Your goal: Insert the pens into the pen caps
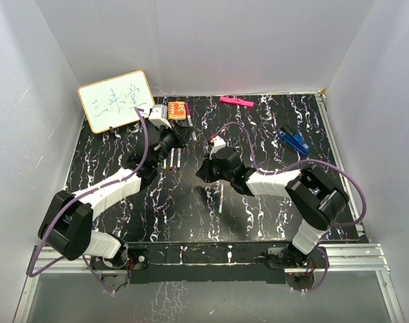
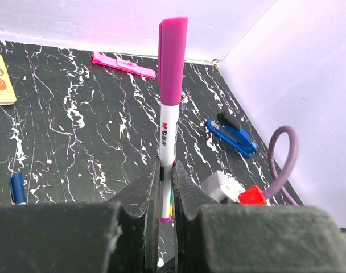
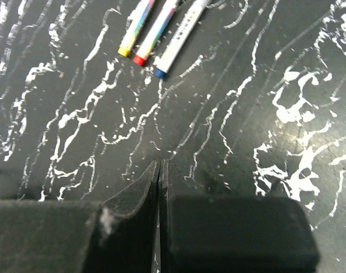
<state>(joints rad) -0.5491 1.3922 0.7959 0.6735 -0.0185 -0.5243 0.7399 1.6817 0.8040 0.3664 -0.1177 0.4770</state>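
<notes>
A white pen (image 2: 166, 136) stands pinched between the fingers (image 2: 140, 193) of the left gripper (image 2: 166, 187). It sticks straight out past the fingertips, and a purple cap (image 2: 173, 57) sits over its far end. The jaws are drawn in tight against the barrel, one on each side, low down near its coloured band. Beyond this gripper, ahead and a little to its left, a pink box cutter lies on the black marbled table (image 2: 76, 142) close to the back wall. Ahead and to its right is a blue stapler (image 2: 233, 135), near the side wall. Just off the gripper's left side lie the red and blue ends of two more pens. The right gripper (image 3: 160, 170) hangs over the table with its jaws pressed together and nothing between them. Ahead of it and to its left, three pens (image 3: 156, 31) lie side by side, almost touching, well clear of its fingertips. Their yellow, red and blue ends point back toward it. From above, the two grippers are near each other around the middle of the table, the left one's pen pointing toward the back wall. An orange block (image 1: 178, 110) lies just past the left gripper, and a whiteboard (image 1: 116, 99) leans at the back corner, farther out on its left side.
</notes>
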